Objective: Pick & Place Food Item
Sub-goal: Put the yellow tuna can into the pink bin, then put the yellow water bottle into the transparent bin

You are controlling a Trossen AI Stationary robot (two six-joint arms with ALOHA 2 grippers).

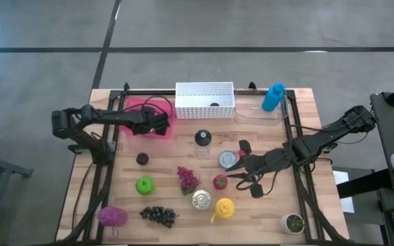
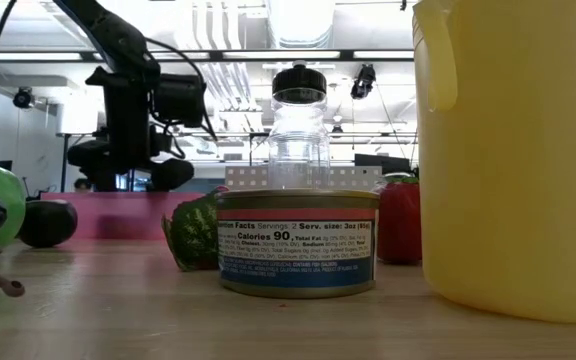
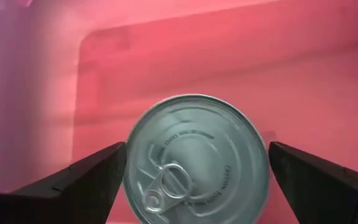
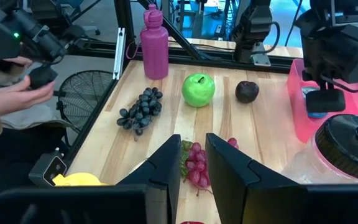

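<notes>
Hovering spread wide over the pink bin [image 1: 154, 117], the left claw [image 3: 194, 180] grips nothing, its two fingers flanking, without touching, one silver can [image 3: 194, 158] that lies in the bin. The right claw [image 4: 193, 163], narrowly parted and empty, hangs facing one red grape bunch [image 4: 194, 163] mid-bench. Only the two wrist views show that binned can; from overhead, two more cans [image 1: 228, 160] stand on the bench [image 1: 306, 198].

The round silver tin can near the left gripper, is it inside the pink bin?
Inside. The silver tin can rests on the pink bin floor, between the left gripper's open fingers.
</notes>
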